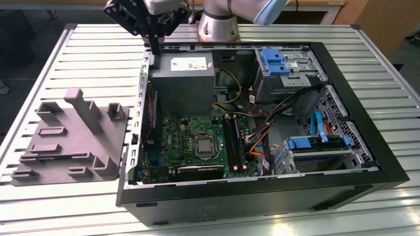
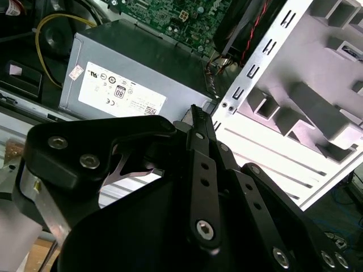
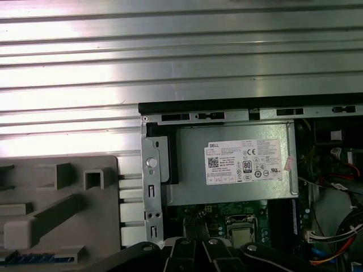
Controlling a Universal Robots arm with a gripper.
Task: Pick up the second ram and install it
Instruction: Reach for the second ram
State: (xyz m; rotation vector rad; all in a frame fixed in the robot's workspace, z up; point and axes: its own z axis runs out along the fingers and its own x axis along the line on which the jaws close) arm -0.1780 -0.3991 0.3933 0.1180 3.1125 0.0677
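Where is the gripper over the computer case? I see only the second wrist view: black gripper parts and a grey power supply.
Observer: In the exterior view the gripper hangs over a corner of the case, at the exterior view's left, by the power supply.
Operator: And the part to pick up?
Observer: In the first wrist view a bluish strip, probably the second ram, lies in the grey holder.
Operator: Where does it belong?
Observer: In the exterior view the memory slots lie beside the processor socket, on the exterior view's right.
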